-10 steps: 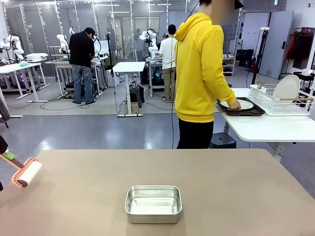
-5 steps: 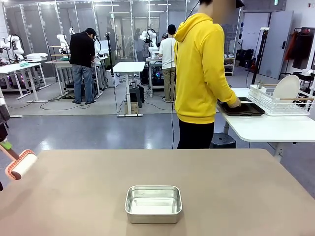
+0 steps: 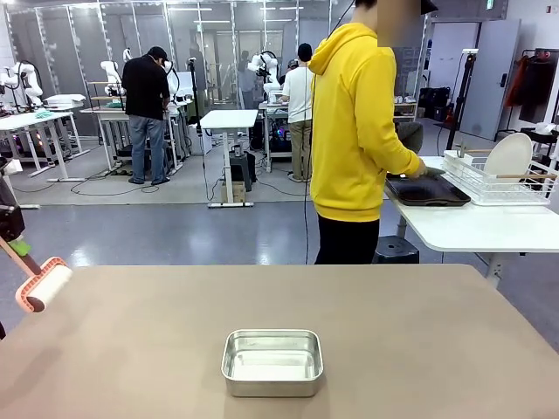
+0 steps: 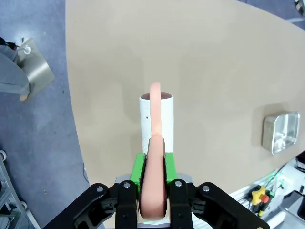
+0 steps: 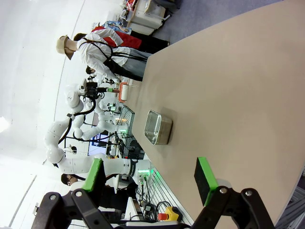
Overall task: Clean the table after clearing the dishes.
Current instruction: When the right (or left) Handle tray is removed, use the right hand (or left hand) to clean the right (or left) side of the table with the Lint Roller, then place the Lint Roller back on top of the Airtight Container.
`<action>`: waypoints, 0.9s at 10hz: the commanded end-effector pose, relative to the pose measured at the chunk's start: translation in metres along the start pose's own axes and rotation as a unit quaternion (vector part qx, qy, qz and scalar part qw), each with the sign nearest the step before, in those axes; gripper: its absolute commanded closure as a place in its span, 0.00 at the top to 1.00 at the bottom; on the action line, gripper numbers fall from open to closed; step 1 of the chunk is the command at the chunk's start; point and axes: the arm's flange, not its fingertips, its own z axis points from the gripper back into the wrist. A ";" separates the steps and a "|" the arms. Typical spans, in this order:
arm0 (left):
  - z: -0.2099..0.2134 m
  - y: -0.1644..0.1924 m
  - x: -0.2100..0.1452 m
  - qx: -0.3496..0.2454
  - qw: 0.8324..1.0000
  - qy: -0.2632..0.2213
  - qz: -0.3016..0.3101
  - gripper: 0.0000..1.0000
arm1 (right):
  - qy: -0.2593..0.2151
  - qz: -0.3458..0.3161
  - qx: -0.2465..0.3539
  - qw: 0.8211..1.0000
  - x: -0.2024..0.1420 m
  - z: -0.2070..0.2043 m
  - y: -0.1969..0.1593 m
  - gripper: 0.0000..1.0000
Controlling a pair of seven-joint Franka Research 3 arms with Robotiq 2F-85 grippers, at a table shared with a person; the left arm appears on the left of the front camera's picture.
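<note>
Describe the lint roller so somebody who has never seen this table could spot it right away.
Start at the wide tan table and go to its left edge, well left of the steel pan near the front middle. There the left gripper is shut on the lint roller, a white drum in a salmon-pink frame, held well above the tabletop. It is the sole pink thing at the table.

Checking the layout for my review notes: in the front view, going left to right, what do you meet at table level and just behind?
Lint roller → steel pan → person in yellow → dark tray → wire rack.
</note>
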 end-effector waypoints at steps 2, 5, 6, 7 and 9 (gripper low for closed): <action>0.001 0.013 0.003 -0.007 1.000 0.005 -0.004 0.21 | -0.004 -0.003 0.001 1.000 -0.003 -0.004 0.005 0.95; 0.001 0.013 0.003 -0.007 1.000 0.005 -0.004 0.21 | -0.004 -0.003 0.001 1.000 -0.003 -0.004 0.005 0.95; 0.001 0.013 0.003 -0.007 1.000 0.005 -0.004 0.21 | -0.004 -0.003 0.001 1.000 -0.003 -0.004 0.005 0.95; 0.001 0.013 0.003 -0.007 1.000 0.005 -0.004 0.21 | -0.004 -0.003 0.001 1.000 -0.003 -0.004 0.005 0.95; 0.001 0.013 0.003 -0.007 1.000 0.005 -0.004 0.21 | -0.004 -0.003 0.001 1.000 -0.003 -0.004 0.005 0.95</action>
